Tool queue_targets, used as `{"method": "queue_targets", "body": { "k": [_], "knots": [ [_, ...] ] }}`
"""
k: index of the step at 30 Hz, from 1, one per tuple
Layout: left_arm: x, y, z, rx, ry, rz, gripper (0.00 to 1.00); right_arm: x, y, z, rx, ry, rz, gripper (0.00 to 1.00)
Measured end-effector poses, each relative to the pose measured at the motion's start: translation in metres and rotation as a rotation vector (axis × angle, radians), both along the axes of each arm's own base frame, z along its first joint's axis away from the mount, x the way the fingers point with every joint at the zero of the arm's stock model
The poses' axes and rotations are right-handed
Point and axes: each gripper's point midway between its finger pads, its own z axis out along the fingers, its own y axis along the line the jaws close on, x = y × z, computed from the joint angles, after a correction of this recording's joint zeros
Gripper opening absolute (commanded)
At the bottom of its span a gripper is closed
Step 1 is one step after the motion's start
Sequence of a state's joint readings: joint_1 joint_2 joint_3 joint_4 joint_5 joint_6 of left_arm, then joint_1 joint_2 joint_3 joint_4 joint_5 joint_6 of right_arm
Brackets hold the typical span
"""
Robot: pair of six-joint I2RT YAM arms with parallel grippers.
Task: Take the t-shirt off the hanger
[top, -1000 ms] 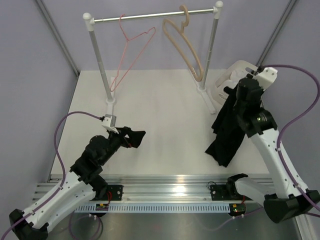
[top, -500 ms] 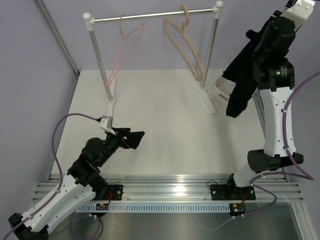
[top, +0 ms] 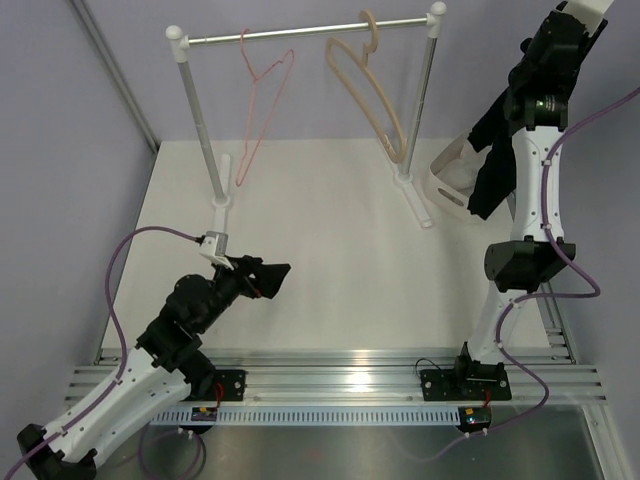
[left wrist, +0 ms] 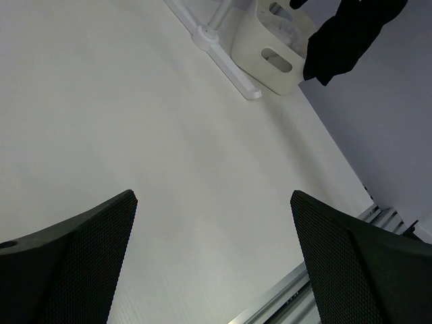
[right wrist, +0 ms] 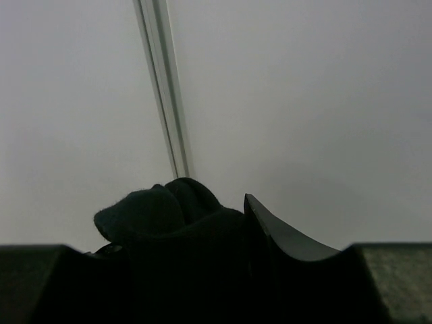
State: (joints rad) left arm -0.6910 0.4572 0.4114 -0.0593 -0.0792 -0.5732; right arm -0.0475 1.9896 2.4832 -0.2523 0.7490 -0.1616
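Note:
The black t-shirt (top: 488, 165) hangs free from my right gripper (top: 522, 85), which is raised high at the far right and shut on the cloth. The shirt dangles over the white basket (top: 447, 180). In the right wrist view the bunched t-shirt (right wrist: 169, 216) fills the jaws beside one finger (right wrist: 283, 239). The thin pink hanger (top: 258, 110) hangs bare on the rail (top: 300, 33), tilted. My left gripper (top: 268, 277) is open and empty, low over the table's near left. In the left wrist view, my left gripper (left wrist: 212, 260) faces the t-shirt (left wrist: 347, 34) and the basket (left wrist: 277, 57).
A beige wooden hanger (top: 372, 95) hangs on the rail's right half. The rack stands on two posts (top: 200, 130) with flat feet (left wrist: 226, 64) on the white table (top: 330, 240). An aluminium rail (top: 340, 370) runs along the near edge.
My right arm rose and swung back to the right, carrying the t-shirt from the table's right side to above the basket. The pink hanger swung on the rail. The left arm stayed still.

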Motion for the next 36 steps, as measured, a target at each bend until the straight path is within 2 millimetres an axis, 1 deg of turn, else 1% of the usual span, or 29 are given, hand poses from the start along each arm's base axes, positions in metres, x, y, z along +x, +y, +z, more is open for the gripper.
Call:
{"method": "queue_targets", "body": {
  "k": [2, 4, 6, 10, 13, 16, 19, 21, 23, 25, 27, 28, 30, 32, 36],
  "knots": [
    [-0.001, 0.001, 0.002, -0.008, -0.008, 0.001, 0.99, 0.012, -0.007, -0.008, -0.005, 0.007, 0.007, 0.0],
    [-0.001, 0.001, 0.003, -0.011, -0.011, 0.0, 0.99, 0.019, -0.006, -0.005, -0.011, -0.017, 0.03, 0.0],
    [-0.001, 0.001, 0.003, -0.009, -0.009, 0.001, 0.99, 0.021, -0.002, 0.005, -0.021, -0.061, 0.051, 0.0],
    [-0.002, 0.001, 0.003, -0.009, -0.008, -0.001, 0.99, 0.018, 0.004, 0.044, -0.062, -0.208, 0.08, 0.0],
    [-0.002, 0.001, 0.003, -0.01, -0.009, -0.004, 0.99, 0.015, 0.008, 0.066, -0.096, -0.297, 0.103, 0.0],
    [-0.002, 0.0, 0.003, -0.01, -0.009, -0.008, 0.99, 0.017, 0.011, 0.076, -0.134, -0.34, 0.115, 0.0],
    [-0.003, 0.0, 0.003, -0.011, -0.01, -0.01, 0.99, 0.024, 0.009, 0.071, -0.162, -0.346, 0.1, 0.0],
    [-0.003, 0.0, 0.004, -0.014, -0.013, -0.011, 0.99, 0.036, 0.006, 0.053, -0.169, -0.315, 0.088, 0.0],
    [-0.004, 0.001, 0.005, -0.016, -0.016, -0.01, 0.99, 0.052, 0.002, 0.02, -0.154, -0.258, 0.072, 0.0],
    [-0.004, 0.001, 0.005, -0.016, -0.016, -0.01, 0.99, 0.07, -0.002, -0.027, -0.124, -0.178, 0.062, 0.0],
    [-0.004, 0.001, 0.004, -0.013, -0.013, -0.008, 0.99, 0.087, -0.004, -0.086, -0.077, -0.07, 0.062, 0.0],
    [-0.004, 0.002, 0.004, -0.012, -0.011, -0.006, 0.99, 0.093, -0.005, -0.114, -0.053, -0.012, 0.058, 0.0],
    [-0.004, 0.002, 0.003, -0.009, -0.008, -0.004, 0.99, 0.101, -0.008, -0.163, 0.004, 0.086, 0.051, 0.0],
    [-0.004, 0.002, 0.002, -0.007, -0.006, -0.003, 0.99, 0.104, -0.009, -0.195, 0.062, 0.148, 0.047, 0.0],
    [-0.004, 0.002, 0.002, -0.008, -0.007, -0.004, 0.99, 0.102, -0.007, -0.23, 0.165, 0.191, 0.047, 0.0]
  ]
}}
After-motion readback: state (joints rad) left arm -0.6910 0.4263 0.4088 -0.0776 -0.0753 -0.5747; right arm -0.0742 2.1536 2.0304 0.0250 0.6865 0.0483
